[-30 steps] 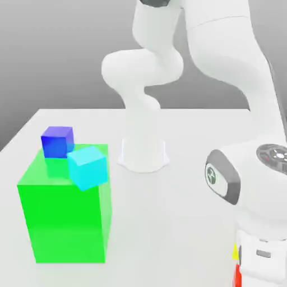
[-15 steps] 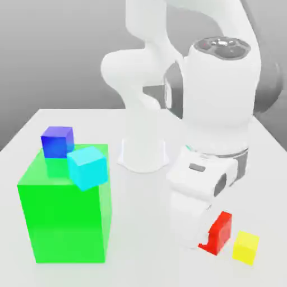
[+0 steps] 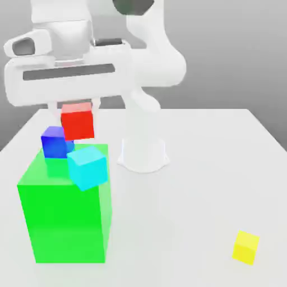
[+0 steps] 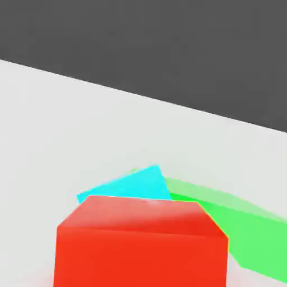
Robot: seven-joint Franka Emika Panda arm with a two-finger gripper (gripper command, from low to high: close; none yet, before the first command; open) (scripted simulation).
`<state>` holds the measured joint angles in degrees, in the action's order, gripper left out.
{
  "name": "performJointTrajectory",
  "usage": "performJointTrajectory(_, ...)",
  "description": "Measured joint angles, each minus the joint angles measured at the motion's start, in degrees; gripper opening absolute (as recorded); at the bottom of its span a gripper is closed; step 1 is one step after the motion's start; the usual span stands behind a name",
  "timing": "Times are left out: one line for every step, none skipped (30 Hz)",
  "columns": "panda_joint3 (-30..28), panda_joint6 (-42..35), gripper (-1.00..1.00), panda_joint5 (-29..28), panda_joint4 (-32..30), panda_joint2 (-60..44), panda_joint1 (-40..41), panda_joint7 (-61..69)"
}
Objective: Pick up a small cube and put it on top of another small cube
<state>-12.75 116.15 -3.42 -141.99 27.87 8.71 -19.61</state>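
My gripper (image 3: 77, 110) is shut on the small red cube (image 3: 77, 124), holding it in the air over the back of the big green block (image 3: 64, 218). In the exterior view the red cube hangs just to the right of and slightly above a blue cube (image 3: 54, 142) that rests on the block's top. A cyan cube (image 3: 87, 166) sits tilted at the block's right top edge. In the hand view the red cube (image 4: 143, 244) is close up, with the cyan cube (image 4: 129, 188) and the green block (image 4: 241, 224) beyond it.
A small yellow cube (image 3: 246, 247) lies alone on the white table (image 3: 185, 224) at the exterior view's lower right. The arm's round white base (image 3: 143, 154) stands at the table's middle back, right of the green block.
The arm has swung from the front right, beside the yellow cube, up and across to the left. It has carried the red cube off the table to above the green block.
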Motion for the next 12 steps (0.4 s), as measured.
performJointTrajectory(-0.3,-1.3,-1.0,-0.6,-0.7,2.0,1.6,-1.2)
performJointTrajectory(-0.5,-2.6,-1.0,-1.2,-1.3,4.0,3.2,-2.5)
performJointTrajectory(-0.7,-3.8,-1.0,-2.0,-2.1,5.8,4.8,-3.6)
performJointTrajectory(-0.7,-4.1,-1.0,-3.2,-3.3,6.5,6.0,-4.4)
performJointTrajectory(-0.8,-3.0,-1.0,-3.9,-4.7,6.4,6.7,-4.8)
performJointTrajectory(-1.0,-1.2,-1.0,-4.4,-6.2,6.0,7.1,-5.0)
performJointTrajectory(-1.2,1.0,-1.0,-4.7,-7.8,5.3,7.3,-5.1)
performJointTrajectory(-1.4,3.3,-1.0,-4.9,-9.4,4.6,7.5,-5.1)
performJointTrajectory(-1.5,5.0,1.0,-5.0,-10.6,4.0,7.7,-5.1)
performJointTrajectory(-1.5,5.0,1.0,-5.0,-10.6,4.0,7.7,-5.0)
performJointTrajectory(-1.5,5.0,1.0,-5.0,-10.6,4.0,7.7,-5.0)
performJointTrajectory(-1.5,5.0,1.0,-5.0,-10.6,4.0,7.7,-5.0)
